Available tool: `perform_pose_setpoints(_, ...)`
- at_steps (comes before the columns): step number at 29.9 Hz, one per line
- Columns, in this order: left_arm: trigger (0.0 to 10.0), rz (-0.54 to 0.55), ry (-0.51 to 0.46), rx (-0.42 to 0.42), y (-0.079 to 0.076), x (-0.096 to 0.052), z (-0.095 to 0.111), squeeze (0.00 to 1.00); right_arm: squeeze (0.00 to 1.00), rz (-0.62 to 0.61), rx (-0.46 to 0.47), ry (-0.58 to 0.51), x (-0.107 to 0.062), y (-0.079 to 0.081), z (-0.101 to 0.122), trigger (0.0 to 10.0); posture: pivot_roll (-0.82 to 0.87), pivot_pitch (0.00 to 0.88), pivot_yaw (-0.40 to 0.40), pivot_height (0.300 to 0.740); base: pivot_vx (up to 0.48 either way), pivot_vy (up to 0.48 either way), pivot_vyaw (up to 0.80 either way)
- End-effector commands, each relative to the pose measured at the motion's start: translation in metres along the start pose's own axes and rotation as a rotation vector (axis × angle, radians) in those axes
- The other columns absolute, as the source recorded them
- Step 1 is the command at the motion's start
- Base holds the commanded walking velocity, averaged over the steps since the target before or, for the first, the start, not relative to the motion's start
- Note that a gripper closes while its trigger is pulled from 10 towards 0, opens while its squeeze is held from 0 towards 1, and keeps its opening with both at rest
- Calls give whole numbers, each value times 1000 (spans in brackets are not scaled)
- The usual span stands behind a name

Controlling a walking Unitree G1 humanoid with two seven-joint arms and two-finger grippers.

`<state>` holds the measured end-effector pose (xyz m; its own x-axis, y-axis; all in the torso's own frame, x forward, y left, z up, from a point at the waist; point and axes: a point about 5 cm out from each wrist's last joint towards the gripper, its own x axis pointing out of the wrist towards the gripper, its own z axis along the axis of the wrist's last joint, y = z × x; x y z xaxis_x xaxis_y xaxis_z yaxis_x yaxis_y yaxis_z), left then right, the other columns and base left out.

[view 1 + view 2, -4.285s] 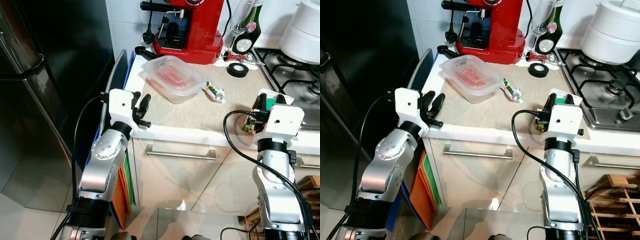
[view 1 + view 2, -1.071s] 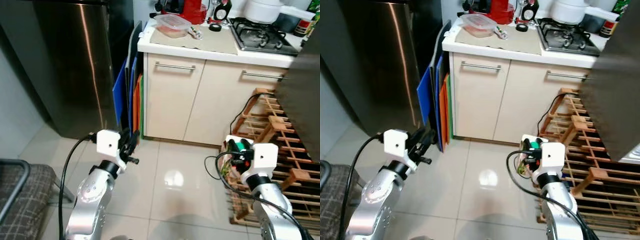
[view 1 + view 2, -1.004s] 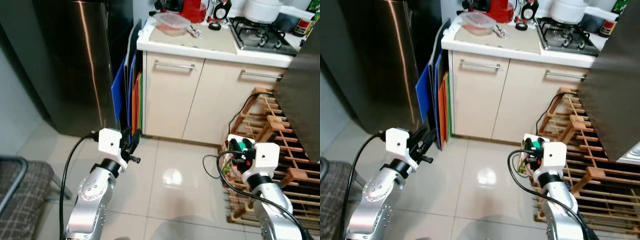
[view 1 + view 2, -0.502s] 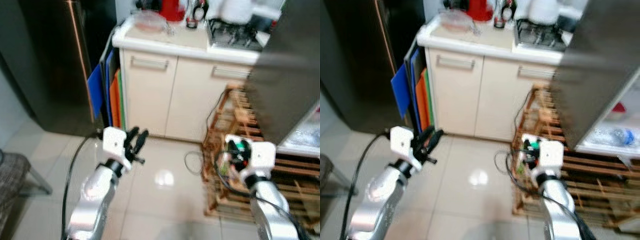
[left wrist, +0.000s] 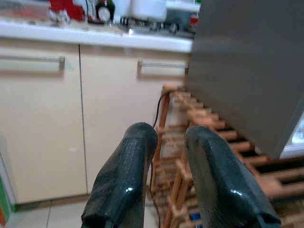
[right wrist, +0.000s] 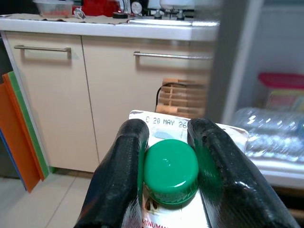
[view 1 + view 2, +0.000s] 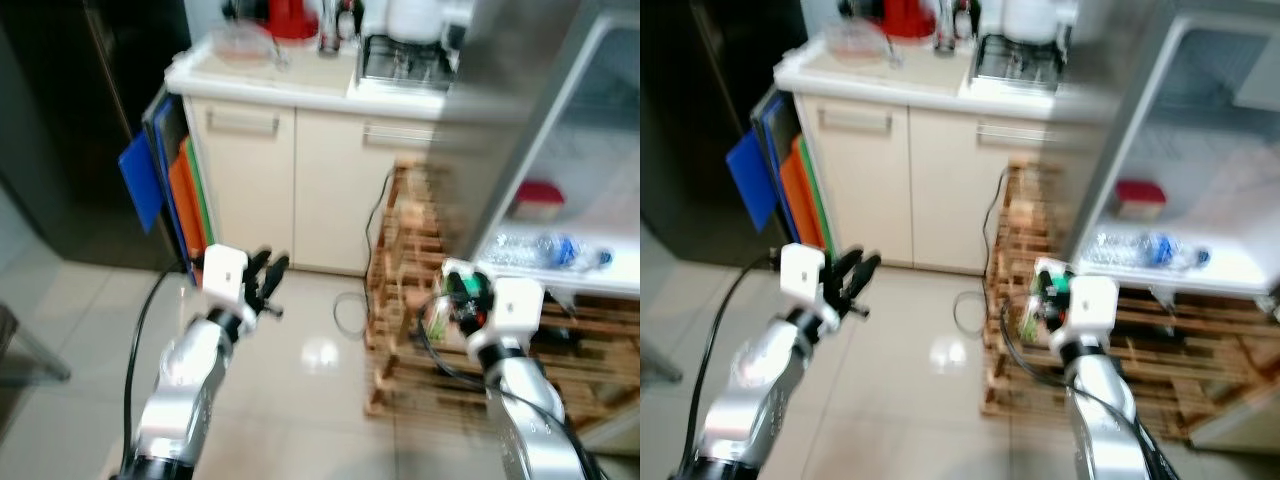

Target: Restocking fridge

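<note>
The white drink carton with a round green screw cap (image 6: 170, 172) sits between the two black fingers of the right gripper (image 6: 168, 164), which press on both sides of the cap, so the carton is carried in front of the robot, low and a little to the right. A date is printed on its folded top edge. Just beyond it on the right stands the open white fridge (image 7: 1230, 150); on a shelf inside lie a clear plastic water bottle (image 7: 1145, 247) and, further back, a red flat container (image 7: 1138, 194). Between the robot and the fridge is a low wooden slatted rack (image 7: 410, 260) on the pale tiled floor, and straight ahead at the back is the cream kitchen cabinet with a white counter (image 7: 300, 90). The left gripper (image 7: 263, 281) is raised on the left over the floor, its fingers narrowly apart and holding nothing. The head views are blurred, so the robot is probably turning or walking. To do this step well, I think it should face the fridge squarely first, keep the carton upright and firmly pinched, lift it clear of the wooden rack, and choose a free place on the shelf beside the bottle.
</note>
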<state>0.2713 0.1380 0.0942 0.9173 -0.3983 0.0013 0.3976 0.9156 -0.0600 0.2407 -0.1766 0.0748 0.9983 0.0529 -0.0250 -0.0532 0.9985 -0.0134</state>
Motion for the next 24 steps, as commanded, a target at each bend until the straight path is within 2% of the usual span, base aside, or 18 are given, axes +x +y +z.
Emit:
perform_pose_setpoints(1,10000,-29,-11,22,-4,5,4,0,0,-12,-12,-13,1,-5,3,0,59,0,-6,730,319,-356,0)
perform_pose_setpoints(9,10000,-35,-14,40,3,6,8,0,0,-19,-1,-11,4,-2,1,0,77,0,6,730,322,-352,0)
perform_pose_setpoints(16,10000,-63,-26,55,-1,6,11,0,0,-19,-2,-9,2,-1,-1,0,72,0,9,730,323,-351,0)
perform_pose_setpoints(24,10000,-42,-12,73,2,7,11,0,0,-6,-14,-23,-2,0,5,0,62,0,3,730,46,0,0)
